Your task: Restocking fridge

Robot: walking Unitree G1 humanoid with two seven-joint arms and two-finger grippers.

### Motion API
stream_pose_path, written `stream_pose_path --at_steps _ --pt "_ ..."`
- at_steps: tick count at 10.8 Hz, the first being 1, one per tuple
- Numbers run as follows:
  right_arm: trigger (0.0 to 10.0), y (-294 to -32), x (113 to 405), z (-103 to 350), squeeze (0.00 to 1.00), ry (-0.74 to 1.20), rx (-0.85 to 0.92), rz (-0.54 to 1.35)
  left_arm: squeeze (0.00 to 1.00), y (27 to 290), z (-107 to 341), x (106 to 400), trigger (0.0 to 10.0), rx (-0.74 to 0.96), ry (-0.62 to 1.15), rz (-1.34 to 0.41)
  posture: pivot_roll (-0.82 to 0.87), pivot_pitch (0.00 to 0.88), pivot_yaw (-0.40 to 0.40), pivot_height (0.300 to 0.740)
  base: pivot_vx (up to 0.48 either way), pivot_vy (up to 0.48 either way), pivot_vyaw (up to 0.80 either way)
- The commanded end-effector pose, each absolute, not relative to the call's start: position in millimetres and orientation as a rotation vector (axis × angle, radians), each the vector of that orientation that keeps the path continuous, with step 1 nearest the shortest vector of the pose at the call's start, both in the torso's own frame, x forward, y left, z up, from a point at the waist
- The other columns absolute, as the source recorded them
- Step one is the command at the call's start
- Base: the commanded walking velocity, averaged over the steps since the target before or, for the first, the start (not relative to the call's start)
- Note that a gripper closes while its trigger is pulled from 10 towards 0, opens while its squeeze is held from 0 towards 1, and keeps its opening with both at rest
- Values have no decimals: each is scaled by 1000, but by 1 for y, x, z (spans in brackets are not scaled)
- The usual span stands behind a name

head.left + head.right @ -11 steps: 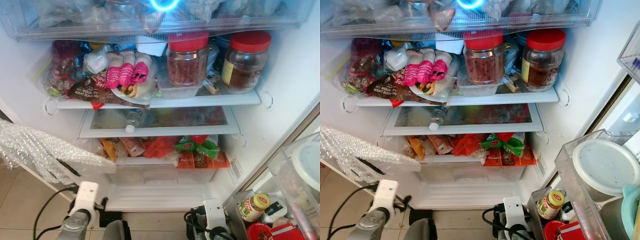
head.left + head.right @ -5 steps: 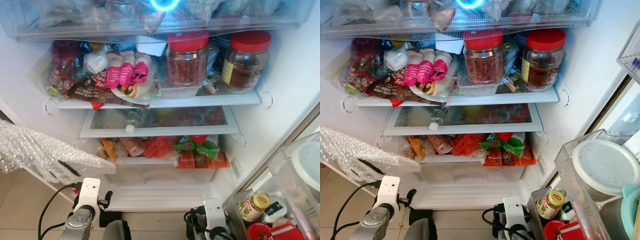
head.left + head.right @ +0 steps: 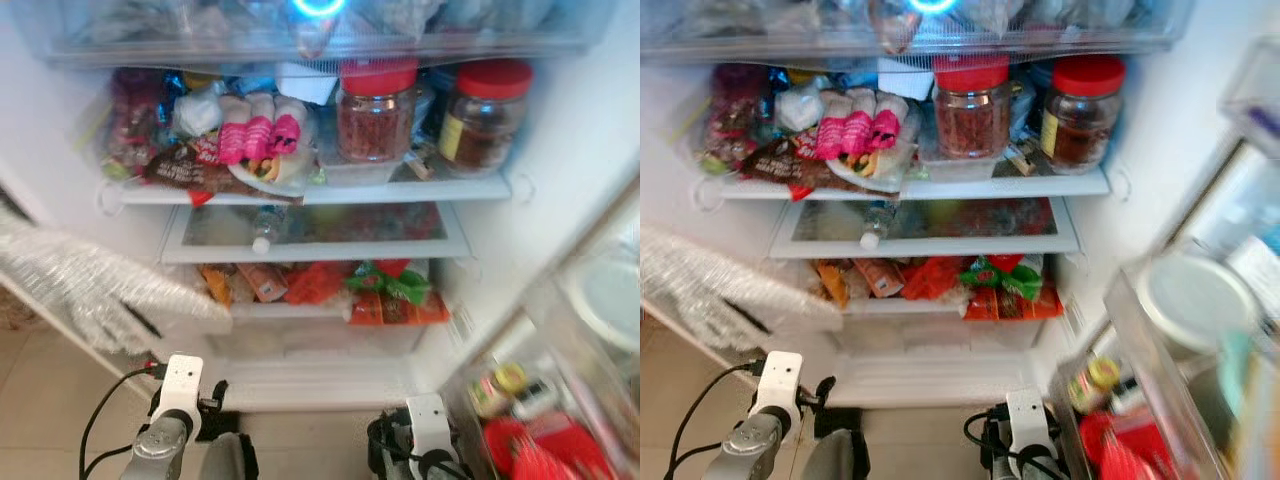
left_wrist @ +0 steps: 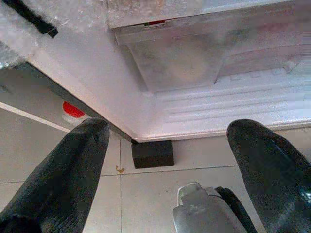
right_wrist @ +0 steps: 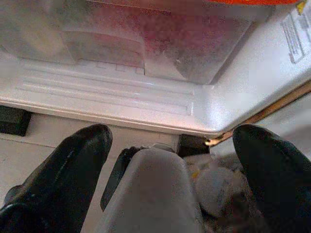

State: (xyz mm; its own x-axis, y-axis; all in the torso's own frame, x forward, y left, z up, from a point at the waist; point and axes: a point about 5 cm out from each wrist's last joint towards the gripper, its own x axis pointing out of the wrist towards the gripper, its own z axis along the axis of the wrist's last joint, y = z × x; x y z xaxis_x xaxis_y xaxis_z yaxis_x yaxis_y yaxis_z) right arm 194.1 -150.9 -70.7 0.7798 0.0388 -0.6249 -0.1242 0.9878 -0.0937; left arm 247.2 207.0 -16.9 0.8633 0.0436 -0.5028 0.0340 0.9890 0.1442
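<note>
While the blurred view shifts, both claws, left (image 4: 165, 160) and right (image 5: 170, 165), spread empty below the fridge (image 3: 320, 375).

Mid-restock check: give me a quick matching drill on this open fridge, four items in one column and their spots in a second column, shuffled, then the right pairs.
Items:
1. two red-lidded jars
2. clear water bottle
3. orange and green packets
4. bubble wrap

Places:
A. lying on the glass pane, white cap toward the front
B. draped at the fridge's left edge, above the left gripper
C. right part of the upper shelf
D. piled on the lowest shelf

Pairs: 1-C, 2-A, 3-D, 4-B
</note>
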Motion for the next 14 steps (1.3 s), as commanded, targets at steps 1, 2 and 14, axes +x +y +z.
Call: stream_pose_path --at_steps 1,2,14 --pt "10000 -156 162 -89 0 814 -132 76 0 209 -22 242 10000 152 556 7 -127 90 34 610 -360 0 0" --pt "10000 -156 162 -89 0 814 -132 76 0 209 -22 242 10000 151 554 7 -127 90 33 610 -360 0 0" --pt "10000 -157 162 -89 0 814 -136 83 0 209 -21 246 10000 159 546 18 -129 84 30 610 -298 0 0"
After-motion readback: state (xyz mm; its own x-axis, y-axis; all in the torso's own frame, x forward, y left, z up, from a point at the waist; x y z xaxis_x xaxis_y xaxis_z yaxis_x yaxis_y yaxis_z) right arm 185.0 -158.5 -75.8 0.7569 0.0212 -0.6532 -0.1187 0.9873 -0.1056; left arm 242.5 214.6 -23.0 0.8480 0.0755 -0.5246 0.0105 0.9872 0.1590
